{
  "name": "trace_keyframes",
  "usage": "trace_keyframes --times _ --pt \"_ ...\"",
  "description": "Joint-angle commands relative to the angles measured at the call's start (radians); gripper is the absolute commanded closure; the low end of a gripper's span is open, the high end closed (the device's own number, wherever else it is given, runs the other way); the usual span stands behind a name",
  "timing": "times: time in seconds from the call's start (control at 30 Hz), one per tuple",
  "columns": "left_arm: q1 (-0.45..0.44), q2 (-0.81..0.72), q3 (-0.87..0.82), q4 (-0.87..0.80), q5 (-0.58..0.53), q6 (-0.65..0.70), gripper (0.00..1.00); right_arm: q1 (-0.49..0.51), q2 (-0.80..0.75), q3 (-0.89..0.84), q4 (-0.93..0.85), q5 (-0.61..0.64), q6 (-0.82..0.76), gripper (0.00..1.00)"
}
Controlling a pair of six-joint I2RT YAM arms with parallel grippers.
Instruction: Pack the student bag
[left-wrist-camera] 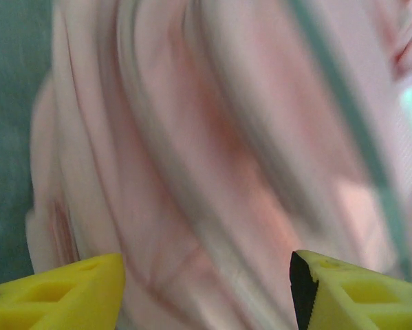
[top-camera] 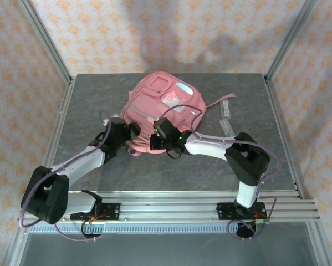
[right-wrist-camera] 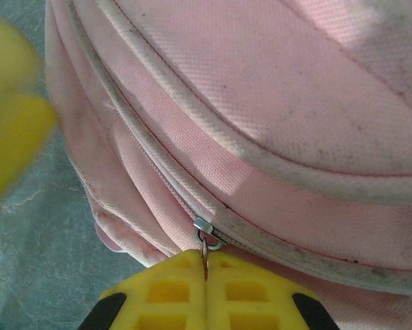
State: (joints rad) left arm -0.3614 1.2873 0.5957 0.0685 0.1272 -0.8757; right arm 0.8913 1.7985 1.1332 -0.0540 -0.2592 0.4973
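The right gripper, its yellow fingers pressed together, pinches the small metal zip pull hanging from the slider on the large pink fabric backpack. From that slider the zip track runs up and to the left in the right wrist view, following the white piping around the bag's curved near end. Any pull on the zip probably has to follow that curve, not a straight line. Whether the track on either side of the slider is open or closed, I cannot tell.

The left gripper has its yellow fingers spread wide with nothing between them, facing blurred pink fabric at the bag's near-left corner. It looks well placed to brace the bag.

The backpack lies flat, front pockets up, in the middle of the grey stone-patterned table, with both grippers at its near edge.
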Motion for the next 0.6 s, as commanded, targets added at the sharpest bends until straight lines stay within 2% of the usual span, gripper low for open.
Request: trace_keyframes --times 0.0,0.17,0.2,0.23,0.27,0.33,0.37,0.47,0.57 --pt "-0.031 0.043 -0.007 0.125 0.002 -0.084 0.34 0.006 0.014 0.015 0.025 -0.027 -0.005 1.00" --pt "-0.058 0.176 0.049 0.207 -0.008 -0.085 0.34 0.005 0.026 0.033 0.014 -0.030 -0.006 1.00" --pt "-0.059 0.204 0.063 0.203 -0.015 -0.085 0.35 0.005 0.028 0.037 0.010 -0.032 -0.007 1.00" --pt "-0.059 0.233 0.076 0.201 -0.022 -0.089 0.41 0.008 0.029 0.039 0.009 -0.031 -0.009 1.00" --pt "-0.057 0.260 0.083 0.207 -0.024 -0.090 0.54 0.008 0.029 0.044 0.005 -0.029 -0.012 1.00" --pt "-0.051 0.301 0.092 0.213 -0.022 -0.089 0.91 0.008 0.027 0.051 -0.012 -0.018 -0.023 1.00" --pt "-0.043 0.321 0.093 0.214 -0.010 -0.094 1.00 0.008 0.026 0.055 -0.028 -0.003 -0.030 1.00" --pt "-0.021 0.349 0.071 0.246 0.032 -0.118 1.00 0.002 0.010 0.046 -0.079 0.055 -0.053 1.00" --pt "-0.005 0.342 0.050 0.244 0.029 -0.117 1.00 -0.030 -0.022 -0.002 -0.114 0.086 -0.061 1.00"
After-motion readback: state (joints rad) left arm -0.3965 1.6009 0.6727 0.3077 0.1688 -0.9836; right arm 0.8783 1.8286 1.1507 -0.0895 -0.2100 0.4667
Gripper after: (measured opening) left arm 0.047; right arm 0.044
